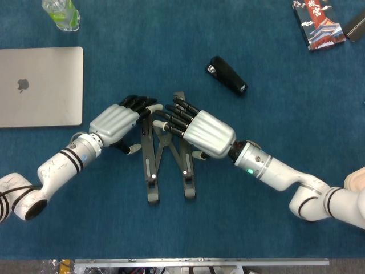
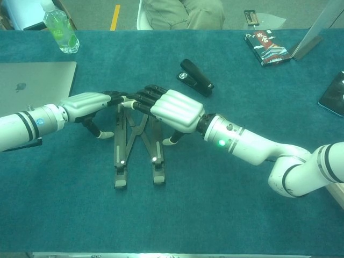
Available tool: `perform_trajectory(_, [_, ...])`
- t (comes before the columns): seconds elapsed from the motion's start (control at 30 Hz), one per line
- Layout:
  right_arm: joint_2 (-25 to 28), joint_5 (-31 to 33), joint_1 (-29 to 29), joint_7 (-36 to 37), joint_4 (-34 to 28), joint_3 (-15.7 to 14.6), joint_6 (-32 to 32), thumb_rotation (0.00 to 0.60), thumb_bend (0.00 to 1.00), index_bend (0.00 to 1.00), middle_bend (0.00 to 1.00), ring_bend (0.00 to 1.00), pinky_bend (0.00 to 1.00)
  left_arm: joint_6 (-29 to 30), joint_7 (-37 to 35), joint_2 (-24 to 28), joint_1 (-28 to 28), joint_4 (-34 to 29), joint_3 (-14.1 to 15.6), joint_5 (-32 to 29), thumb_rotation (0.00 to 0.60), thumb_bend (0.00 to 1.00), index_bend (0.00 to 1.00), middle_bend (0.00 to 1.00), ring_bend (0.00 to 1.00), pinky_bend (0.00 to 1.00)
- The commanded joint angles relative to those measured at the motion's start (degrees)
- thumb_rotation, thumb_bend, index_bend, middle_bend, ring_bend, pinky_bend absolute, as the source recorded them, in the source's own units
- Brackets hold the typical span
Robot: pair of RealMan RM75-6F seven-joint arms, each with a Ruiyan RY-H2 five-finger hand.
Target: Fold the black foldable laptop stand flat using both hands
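The black laptop stand [image 1: 150, 171] [image 2: 119, 164] lies on the blue table, its two rails nearly parallel with crossed struts between them. My left hand [image 1: 116, 122] [image 2: 87, 104] rests its fingers on the far end of the left rail, thumb down beside it. My right hand [image 1: 206, 133] [image 2: 176, 110] lies palm-down over the right rail's far half, fingers spread across the struts, thumb beside the rail. The two hands' fingertips almost meet above the stand's far end. Neither hand wraps around the stand.
A closed silver laptop [image 1: 39, 85] [image 2: 33, 80] lies at the left, with a bottle [image 1: 61, 13] [image 2: 61, 32] behind it. A black stapler [image 1: 227, 75] [image 2: 196, 77] sits behind the stand. A printed box [image 1: 318, 23] [image 2: 267, 48] is at far right.
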Motion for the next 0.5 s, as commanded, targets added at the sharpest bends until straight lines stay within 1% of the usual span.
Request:
perform_trajectory(0.03, [-0.3,0.0,0.0,0.1,0.4,0.0,0.0,0.6,0.09,0.0,0.0,0.0,0.05,0.0,-0.1,0.0,0.0,-0.1,0.0,0.0,0.6,0.29,0.0,0.0,0.0,0.0])
perform_trajectory(0.5, [-2.4,1.0,0.5,0.8,2.8,1.2,0.2,0.6,0.09,0.0,0.0,0.0,0.05,0.0,-0.7,0.3,-0.2,-1.7,-0.1,-0.1,0.6,0.29,0.0,0.0,0.0,0.0])
